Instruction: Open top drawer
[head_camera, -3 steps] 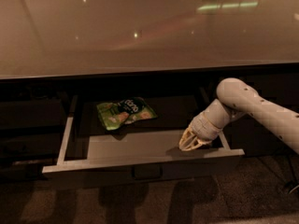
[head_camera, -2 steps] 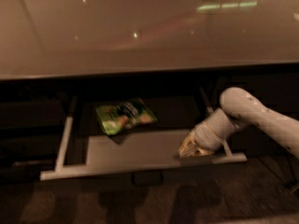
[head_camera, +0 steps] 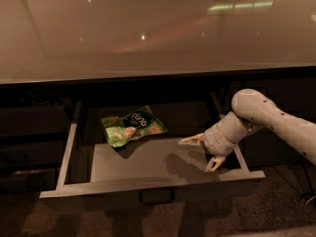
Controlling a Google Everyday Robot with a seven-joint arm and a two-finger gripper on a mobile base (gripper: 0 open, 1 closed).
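Top drawer (head_camera: 148,185) is out under the counter (head_camera: 148,33), green snack bag (head_camera: 133,126) inside. End effector (head_camera: 204,152) sits in its right side, fingers (head_camera: 192,140) apart.

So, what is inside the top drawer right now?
The top drawer holds a green snack bag, back left on its grey floor. The open gripper sits over the right side. The rear is dark under the countertop, so anything there is hidden.

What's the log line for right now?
top drawer: open | gripper: open, over drawer's right side | green snack bag: inside, back left
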